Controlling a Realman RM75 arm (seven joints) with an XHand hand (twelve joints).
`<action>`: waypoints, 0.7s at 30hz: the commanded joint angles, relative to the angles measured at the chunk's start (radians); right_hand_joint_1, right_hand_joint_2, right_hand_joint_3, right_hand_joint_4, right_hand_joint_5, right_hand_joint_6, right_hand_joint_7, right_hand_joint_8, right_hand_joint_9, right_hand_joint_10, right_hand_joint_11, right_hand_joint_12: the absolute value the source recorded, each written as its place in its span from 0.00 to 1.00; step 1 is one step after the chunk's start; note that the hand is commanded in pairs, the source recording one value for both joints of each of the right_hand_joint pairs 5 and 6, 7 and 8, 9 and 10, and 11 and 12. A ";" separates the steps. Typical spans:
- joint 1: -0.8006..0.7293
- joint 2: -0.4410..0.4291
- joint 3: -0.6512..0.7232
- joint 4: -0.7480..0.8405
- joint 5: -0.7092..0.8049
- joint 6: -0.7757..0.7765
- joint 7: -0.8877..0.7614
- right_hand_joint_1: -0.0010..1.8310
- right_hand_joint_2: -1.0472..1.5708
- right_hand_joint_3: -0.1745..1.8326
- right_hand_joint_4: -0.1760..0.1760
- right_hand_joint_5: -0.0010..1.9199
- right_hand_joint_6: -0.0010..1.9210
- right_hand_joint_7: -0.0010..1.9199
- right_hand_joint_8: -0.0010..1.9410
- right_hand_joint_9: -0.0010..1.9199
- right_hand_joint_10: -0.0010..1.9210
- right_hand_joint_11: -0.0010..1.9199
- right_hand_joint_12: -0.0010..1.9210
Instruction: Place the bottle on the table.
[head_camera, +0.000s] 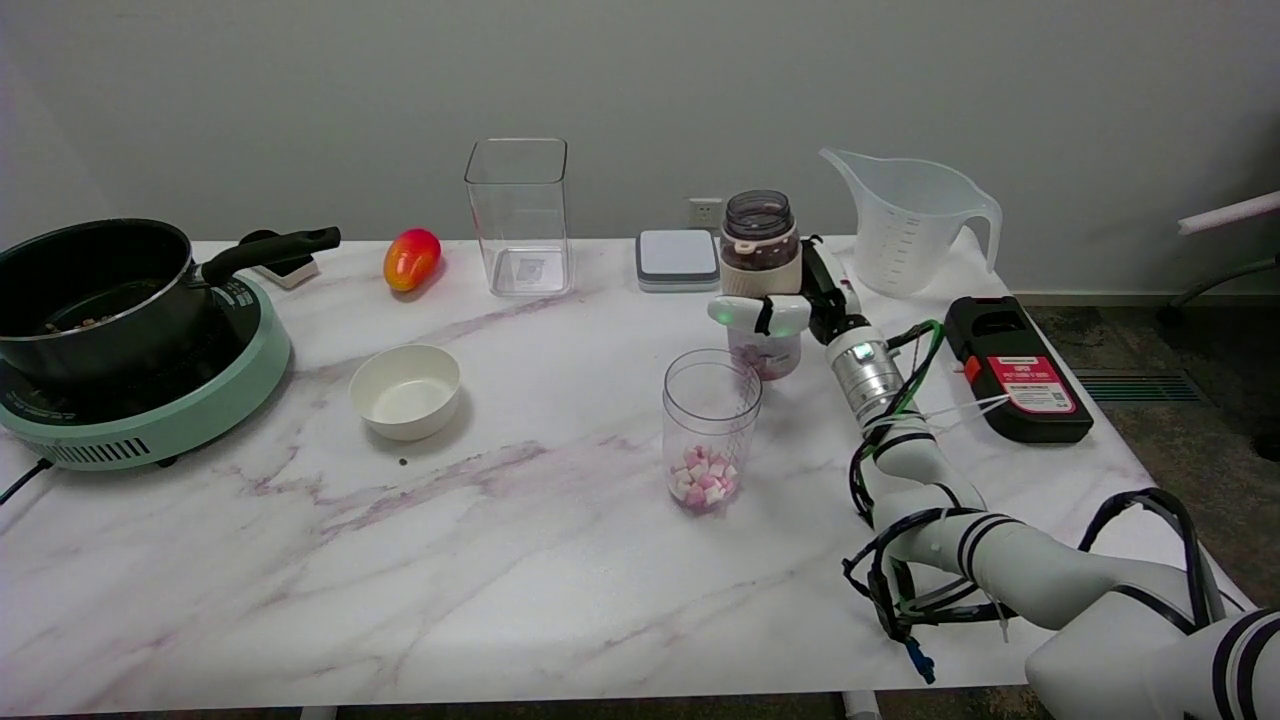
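Right hand (800, 300) wraps its fingers around the upright bottle (761, 270), gripping it

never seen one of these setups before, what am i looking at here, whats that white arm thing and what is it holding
This is one picture, taken from a camera above the table's near side, looking down and across. The white arm from the lower right is a robot arm steered by a person; its right hand has its fingers wrapped around a bottle, with pink and white contents and a dark open neck.

On the marble table lie a clear jar of pink and white cubes, a white bowl, a black pot on a green cooker, a mango, a tall clear container, a measuring jug and a black device.
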 joint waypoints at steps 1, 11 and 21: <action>-0.038 0.001 0.012 -0.039 0.184 -0.015 -0.014 0.76 0.82 0.31 0.50 0.95 0.95 0.90 0.89 0.77 0.77 0.67 0.67; -0.052 -0.009 0.007 -0.095 0.253 0.099 -0.006 0.75 0.84 0.29 0.50 0.95 0.95 0.91 0.90 0.77 0.77 0.68 0.68; -0.057 -0.003 -0.002 -0.087 0.239 0.143 -0.014 0.76 0.84 0.29 0.50 0.94 0.94 0.90 0.89 0.77 0.77 0.68 0.68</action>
